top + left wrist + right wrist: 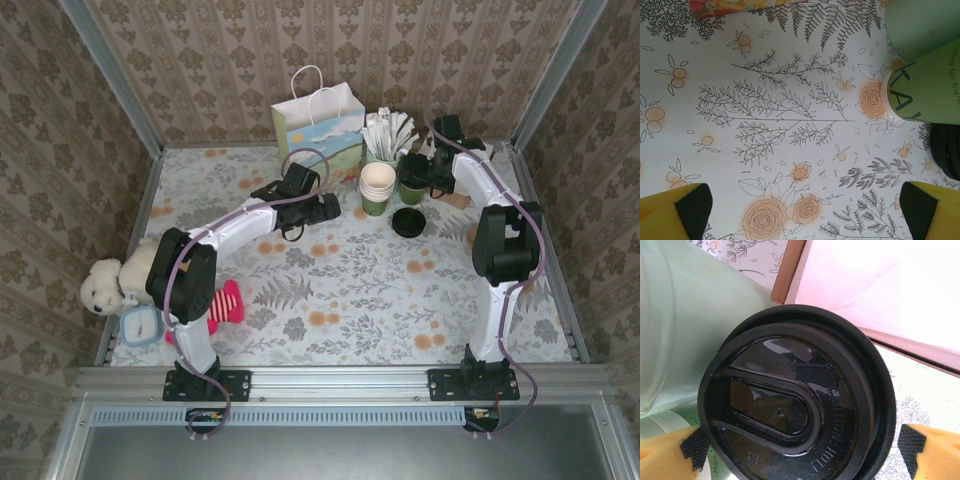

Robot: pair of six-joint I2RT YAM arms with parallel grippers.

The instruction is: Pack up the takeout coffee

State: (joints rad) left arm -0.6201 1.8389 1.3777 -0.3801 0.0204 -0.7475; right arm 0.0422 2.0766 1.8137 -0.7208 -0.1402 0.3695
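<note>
The takeout coffee [412,183], a small dark-green cup, stands at the back right of the table. Its round black lid [790,400] faces the right wrist camera. My right gripper [800,450] is open just above it, and its yellow fingers with black pads [910,447] straddle the lid; the right pad stands clear of the rim. In the top view the right gripper [430,168] hangs right beside the cup. The gift bag [318,122] stands at the back middle. My left gripper [322,208] is open over bare cloth with nothing between its fingers [692,207].
A stack of lidless green cups [377,188] and a cup of white sticks [386,135] crowd the coffee's left side. A loose black lid [408,221] lies in front. A brown-edged box with pink paper [880,285] lies beside the coffee. A teddy bear [110,285] sits at the left edge.
</note>
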